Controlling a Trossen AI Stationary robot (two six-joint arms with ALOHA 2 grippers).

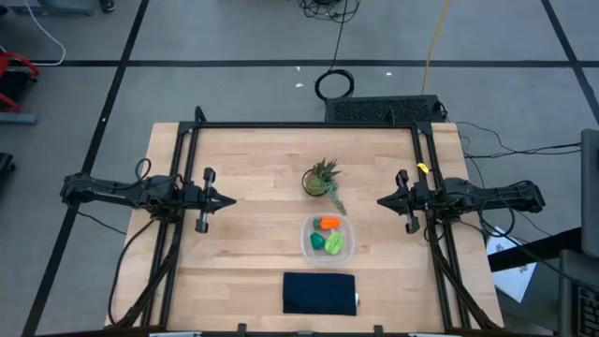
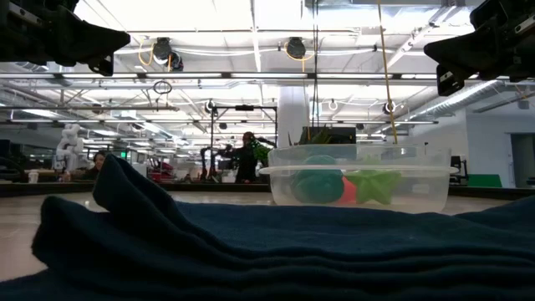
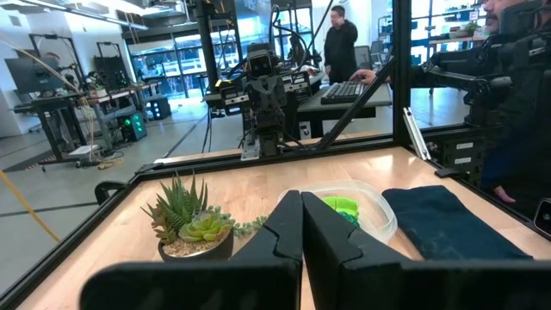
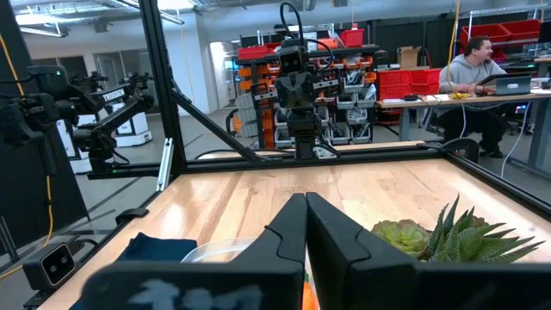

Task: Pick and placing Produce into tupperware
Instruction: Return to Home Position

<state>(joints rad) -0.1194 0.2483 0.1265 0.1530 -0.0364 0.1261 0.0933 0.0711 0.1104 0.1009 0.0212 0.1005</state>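
Observation:
The clear tupperware stands on the table near the middle, toward the near edge. In it lie the orange carrot, the lime-green piece and the dark green piece; the low view shows them through its wall. My left gripper is shut and empty above the table's left side. My right gripper is shut and empty above the right side. Both stay well clear of the tupperware.
A spiky potted plant stands just beyond the tupperware. A dark navy folded cloth lies at the near edge and fills the low view's foreground. A black frame rims the table. People sit and stand in the room beyond.

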